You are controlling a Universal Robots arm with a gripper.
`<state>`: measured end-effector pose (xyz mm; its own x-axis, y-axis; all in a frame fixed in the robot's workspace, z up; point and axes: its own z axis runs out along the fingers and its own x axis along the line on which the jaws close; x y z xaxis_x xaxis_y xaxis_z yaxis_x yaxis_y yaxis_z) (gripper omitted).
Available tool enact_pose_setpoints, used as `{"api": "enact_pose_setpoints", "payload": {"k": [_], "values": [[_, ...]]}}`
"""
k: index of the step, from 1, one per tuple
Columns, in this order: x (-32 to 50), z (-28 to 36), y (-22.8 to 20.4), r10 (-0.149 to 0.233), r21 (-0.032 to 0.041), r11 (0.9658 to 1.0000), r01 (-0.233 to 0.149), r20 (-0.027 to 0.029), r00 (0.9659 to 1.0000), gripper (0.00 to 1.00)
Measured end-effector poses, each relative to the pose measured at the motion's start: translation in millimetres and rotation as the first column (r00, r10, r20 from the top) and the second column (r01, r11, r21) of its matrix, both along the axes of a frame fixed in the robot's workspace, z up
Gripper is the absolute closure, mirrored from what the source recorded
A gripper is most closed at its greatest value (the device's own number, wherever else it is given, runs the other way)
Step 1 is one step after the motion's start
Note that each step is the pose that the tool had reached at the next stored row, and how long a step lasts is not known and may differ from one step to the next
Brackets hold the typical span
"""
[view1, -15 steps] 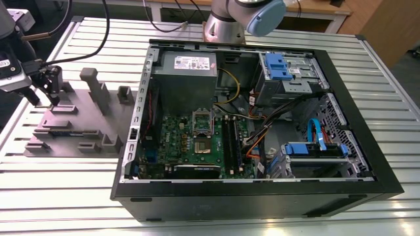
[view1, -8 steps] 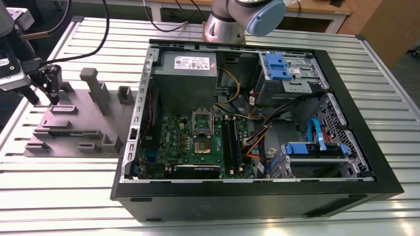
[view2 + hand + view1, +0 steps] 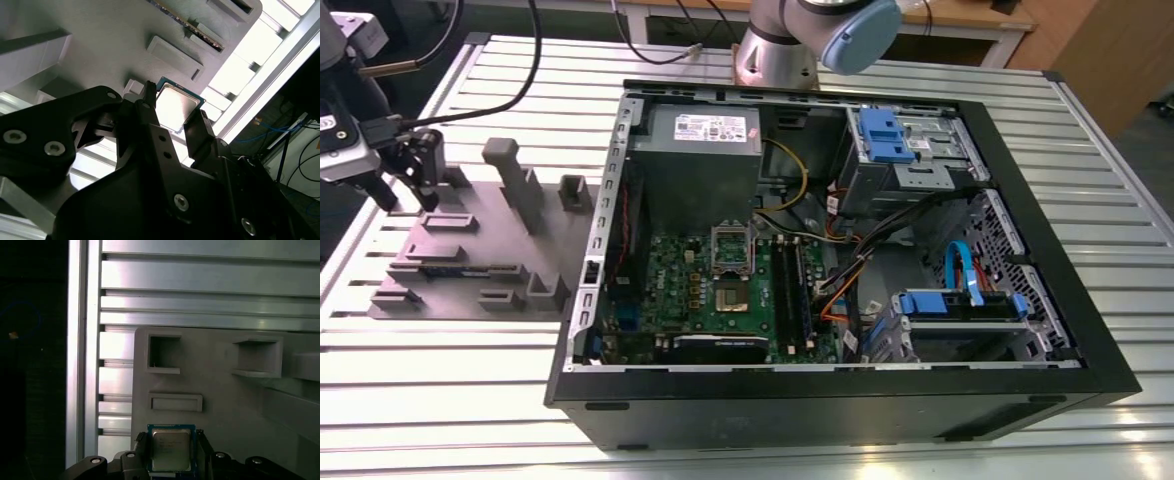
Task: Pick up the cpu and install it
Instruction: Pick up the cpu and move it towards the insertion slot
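Observation:
The cpu (image 3: 170,450) is a small square chip with a silvery top and a thin blue-green rim. It sits between my gripper's (image 3: 171,441) two black fingers, just over the grey fixture plate (image 3: 225,405). In the second wrist view the fingers (image 3: 199,126) press against opposite edges of the cpu (image 3: 175,106). In the exterior view my gripper (image 3: 404,195) hangs at the far-left corner of the fixture plate (image 3: 467,260), well left of the open computer case (image 3: 841,400). The motherboard (image 3: 720,300) with its socket (image 3: 731,291) lies on the case floor.
Upright grey posts (image 3: 518,185) and small pockets stand on the fixture plate. Inside the case are a grey power supply (image 3: 700,140), blue drive brackets (image 3: 887,135), memory sticks (image 3: 790,280) and loose cables (image 3: 854,270). The arm's base (image 3: 781,50) stands behind the case on the slatted metal table (image 3: 440,380).

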<state>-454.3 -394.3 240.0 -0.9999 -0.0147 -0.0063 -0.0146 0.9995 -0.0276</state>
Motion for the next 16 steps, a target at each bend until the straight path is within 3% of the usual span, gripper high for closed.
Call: {"api": "enact_pose_setpoints", "payload": {"k": [16], "values": [[0.0, 8.5, 0.0, 0.000, 0.0000, 1.0000, 0.000, 0.0000, 1.0000, 0.53]]}}
